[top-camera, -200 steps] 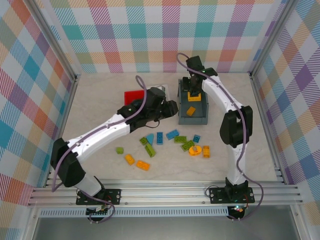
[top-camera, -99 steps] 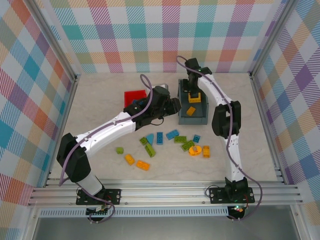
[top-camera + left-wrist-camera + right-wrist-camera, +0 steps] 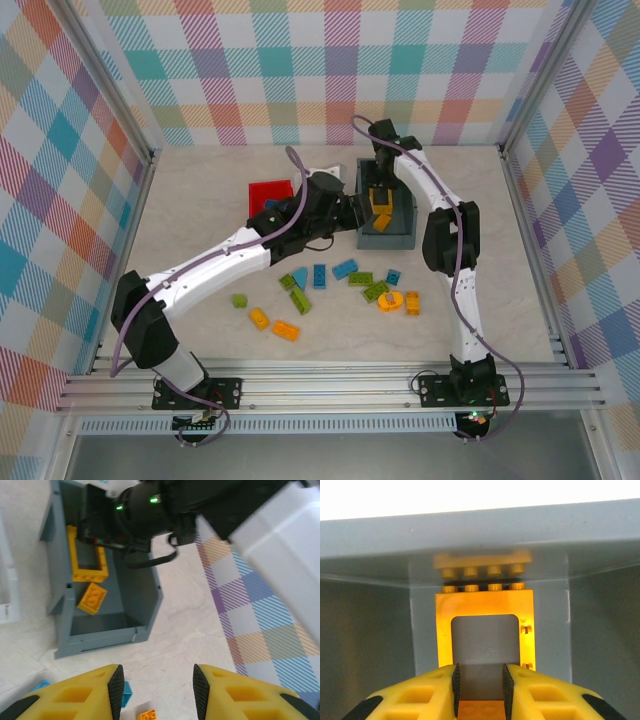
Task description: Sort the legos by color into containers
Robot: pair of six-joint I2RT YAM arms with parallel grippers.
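From above you see the left gripper (image 3: 349, 212) just beside the near-left wall of the grey bin (image 3: 402, 238), while the right gripper (image 3: 379, 192) reaches down inside that bin. The red bin (image 3: 268, 190) stands to the left of the left arm, and the loose legos (image 3: 345, 268) lie scattered on the worktop (image 3: 200, 190) nearer the arm bases, in blue, green and orange. In the left wrist view your left jaws are partly open high over the worktop with nothing held between the yellow fingers (image 3: 75, 700). Ahead of them, the grey bin holds the yellow frame piece (image 3: 90, 575) and an orange brick (image 3: 91, 598), and the dark body of the right gripper hangs over the bin's far end. In the right wrist view the right jaws stand a narrow gap apart. The frame piece lies straight ahead against the bin's inner wall, and its near edge shows orange between the fingertips (image 3: 420, 695). You cannot tell from here whether they pinch it or merely flank it.
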